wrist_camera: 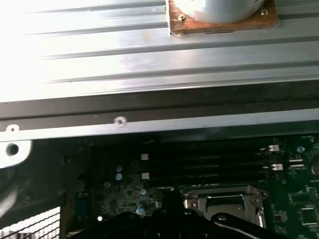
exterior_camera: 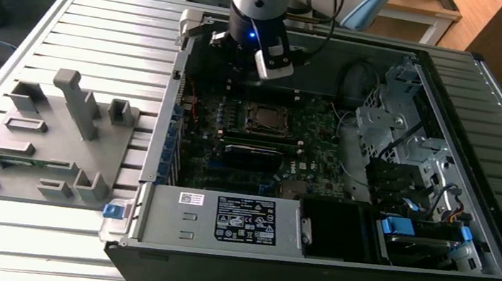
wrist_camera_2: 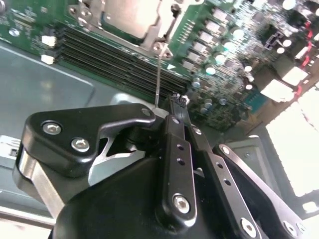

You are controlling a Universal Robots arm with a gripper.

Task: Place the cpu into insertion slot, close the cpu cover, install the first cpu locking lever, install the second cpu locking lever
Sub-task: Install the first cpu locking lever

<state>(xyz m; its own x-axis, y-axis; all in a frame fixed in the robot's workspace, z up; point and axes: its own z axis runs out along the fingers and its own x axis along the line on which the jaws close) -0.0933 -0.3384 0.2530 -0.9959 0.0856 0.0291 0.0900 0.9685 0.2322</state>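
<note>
Inside the open computer case [exterior_camera: 291, 278], over the far part of the circuit board [wrist_camera_2: 239, 45], the claw [wrist_camera_2: 177, 102] hangs with its fingers drawn together and nothing visibly between them. In the second wrist view the cpu [wrist_camera_2: 128, 14] lies in the insertion slot [exterior_camera: 268, 117]. Its dull grey top shows through the window of the cpu cover [wrist_camera: 219, 201], which looks to be down on it. A thin wire locking lever [wrist_camera_2: 158, 74] stands out from the socket's corner, its free end just beside the fingertips (whether it touches them I cannot tell). I judge seating and covering done and a lever step in hand; which lever is unclear. That work calls for a steady push on a slender rod that could slip aside, kept clear of the memory slots [wrist_camera_2: 114, 55] nearby.
</note>
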